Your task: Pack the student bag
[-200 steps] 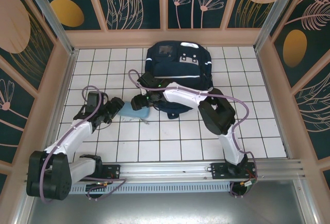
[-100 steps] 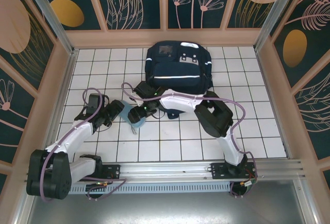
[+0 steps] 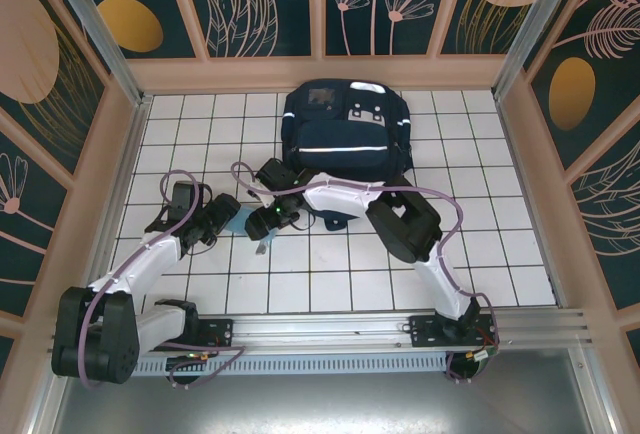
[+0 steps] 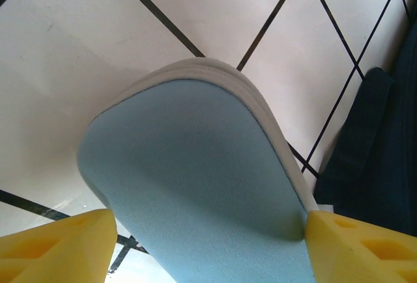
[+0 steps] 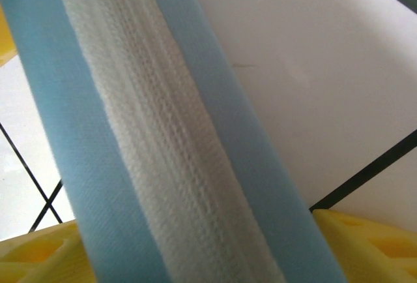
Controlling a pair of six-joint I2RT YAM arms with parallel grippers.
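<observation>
**Both my tools at a light-blue pencil case, just off the student bag**

The white-tiled table (image 3: 500, 254) carries everything. The student bag (image 3: 345, 129) lies flat on its far middle. It is navy with a thin white stripe across it, grey patches near the top and black straps at its near edge. Whatever is printed on the patches is too small for me to read.

My two arms come in from the bag's near side and meet just off its near-left corner.

My left tool (image 4: 208, 247) is open over a light-blue pencil case. One yellow finger (image 4: 58, 244) sits at each side of the case, and its plain fabric faces my wrist camera. A pale grey zip band shows along the curved far edge. Dark bag fabric lies close beside the case on the right.

My right tool (image 5: 195, 253) reaches open around the same case from the bag's side. There I see it edge-on, a pale woven zip band between two blue fabric sides. A yellow finger (image 5: 371, 244) sits by each side. I can read no label on the case.
</observation>
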